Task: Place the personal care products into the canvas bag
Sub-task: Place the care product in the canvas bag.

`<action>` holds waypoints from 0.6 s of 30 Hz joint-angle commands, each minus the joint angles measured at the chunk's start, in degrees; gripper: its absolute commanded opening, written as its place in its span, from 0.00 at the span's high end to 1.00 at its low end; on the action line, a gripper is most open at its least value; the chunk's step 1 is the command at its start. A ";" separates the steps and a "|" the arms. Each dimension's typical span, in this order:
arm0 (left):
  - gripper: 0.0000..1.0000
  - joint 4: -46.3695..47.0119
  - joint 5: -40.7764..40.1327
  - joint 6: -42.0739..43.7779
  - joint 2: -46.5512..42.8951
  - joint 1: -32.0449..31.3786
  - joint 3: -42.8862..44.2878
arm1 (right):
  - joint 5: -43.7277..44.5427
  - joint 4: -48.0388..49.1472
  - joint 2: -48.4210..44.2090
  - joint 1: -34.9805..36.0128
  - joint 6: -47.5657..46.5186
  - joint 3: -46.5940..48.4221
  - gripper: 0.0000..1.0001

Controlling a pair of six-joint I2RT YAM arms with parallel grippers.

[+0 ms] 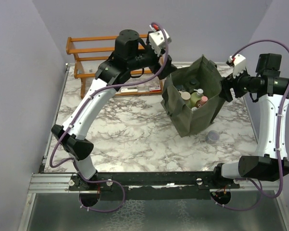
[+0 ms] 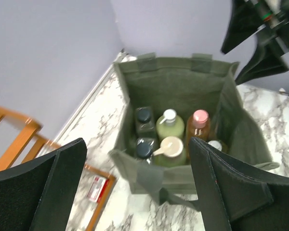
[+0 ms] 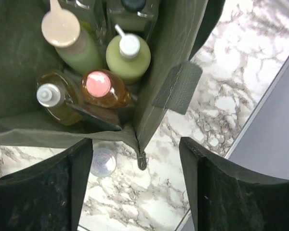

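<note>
Your bag [image 1: 192, 103], floppy creased olive cloth with a boxy shape, stands open on the marbled surface [image 1: 125, 130] at the far right. 6 bottles [image 3: 130, 55] sit upright and packed together inside: 2 pale green, 2 glossy amber, 2 dark-capped. A small round lavender jar [image 1: 212, 136] lies on the surface just beside the bag's near corner. A slatted wooden rack [image 1: 91, 48] stands at the far left. Your left pincer [image 2: 137, 144] hangs spread wide above the bag's mouth, holding nothing. Your right pincer [image 3: 135, 144] gapes wide too, astride the bag's corner seam.

Six bottles [image 2: 169, 126], one canvas bag [image 1: 183, 121], one lavender jar [image 1: 212, 136], one wooden rack [image 1: 86, 48].
</note>
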 commanded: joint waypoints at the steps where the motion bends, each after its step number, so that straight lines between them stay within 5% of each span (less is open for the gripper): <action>1: 0.11 -0.72 -5.33 0.30 -5.64 4.91 -6.07 | -3.59 0.12 0.89 -0.07 4.01 5.82 0.26; 18: 0.05 6.40 -19.70 -2.24 -22.51 22.55 -30.08 | -6.66 17.53 3.98 4.37 15.06 8.29 0.23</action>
